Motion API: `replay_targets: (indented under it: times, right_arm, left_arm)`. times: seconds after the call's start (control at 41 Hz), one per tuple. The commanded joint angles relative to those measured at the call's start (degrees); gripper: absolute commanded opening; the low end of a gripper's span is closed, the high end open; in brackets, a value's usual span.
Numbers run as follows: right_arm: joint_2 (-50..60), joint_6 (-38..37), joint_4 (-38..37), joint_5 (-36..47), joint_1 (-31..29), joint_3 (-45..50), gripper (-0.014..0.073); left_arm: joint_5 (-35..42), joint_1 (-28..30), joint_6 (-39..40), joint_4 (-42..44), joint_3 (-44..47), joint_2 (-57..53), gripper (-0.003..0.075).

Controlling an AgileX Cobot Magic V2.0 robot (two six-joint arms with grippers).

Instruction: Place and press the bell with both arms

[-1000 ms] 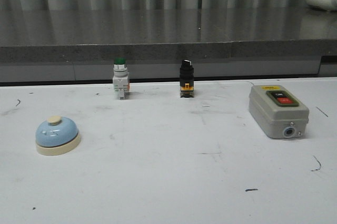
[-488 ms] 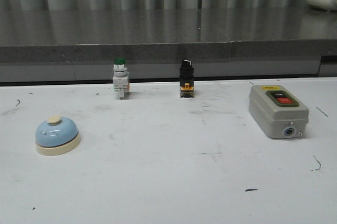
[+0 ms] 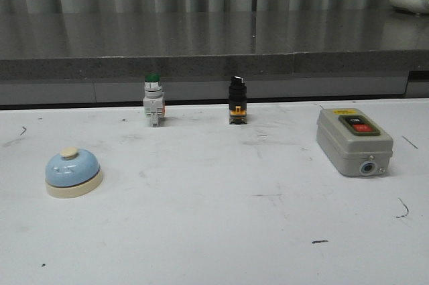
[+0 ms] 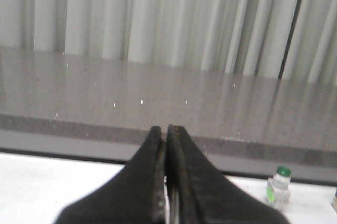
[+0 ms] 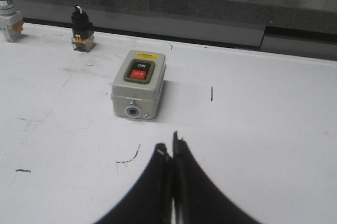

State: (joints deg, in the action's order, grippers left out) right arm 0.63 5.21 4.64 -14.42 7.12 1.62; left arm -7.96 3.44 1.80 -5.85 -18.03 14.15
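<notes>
Dim, even light, slight softness

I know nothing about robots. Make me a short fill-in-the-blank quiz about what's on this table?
1. The bell has a dome coloured light ____.
2. The grey switch box has a red button marked ____.
3. The push button standing at the back has a ____ cap.
4. The fingers of the left hand are pressed ____.

Missing words: blue; OFF; green; together

bell (image 3: pixel 74 172) front left, switch box (image 3: pixel 353 141) right
</notes>
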Motion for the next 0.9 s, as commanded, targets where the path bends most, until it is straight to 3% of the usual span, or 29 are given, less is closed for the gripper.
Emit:
replay_targets:
  times: [0.0,0.171,0.244,0.341,0.439,0.512,0.683,0.878]
  right_arm:
    - [0.8,0.5,-0.2,4.3,0.1,-0.4,-0.0067]
    - [0.8,0.5,-0.2,4.3,0.1,-0.4,-0.0067]
    - [0.8,0.5,-0.2,4.3,0.1,-0.4,-0.0067]
    - [0.8,0.5,-0.2,4.3,0.1,-0.4,-0.0067]
    - [0.8,0.5,-0.2,4.3,0.1,-0.4,-0.0067]
    - [0.8,0.5,-0.2,4.3,0.1,-0.4,-0.0067]
    - [0.8,0.5,-0.2,4.3,0.1,-0.4,-0.0067]
    - [0.8,0.5,-0.2,4.3,0.1,-0.4,-0.0067]
  left_arm:
    - [-2.7,-0.1,0.7,-0.6,-7.2,8.1,-0.0020]
    - [-4.6,-0.1,0.7,-0.6,-10.4,16.2,-0.0017]
    - [-4.5,-0.1,0.7,-0.6,-10.4,17.4,0.0036]
    - [-4.2,-0.1,0.7,-0.6,-10.1,18.1,0.0237]
    - [-4.2,-0.1,0.7,-0.6,-10.1,18.2,0.0536]
    - [-4.2,-0.1,0.7,-2.3,-10.1,18.3,0.0645]
    - [-4.4,-0.8,0.6,-2.3,-10.1,22.9,0.0659]
    - [-4.7,-9.1,0.2,-2.3,-12.9,33.8,0.0659]
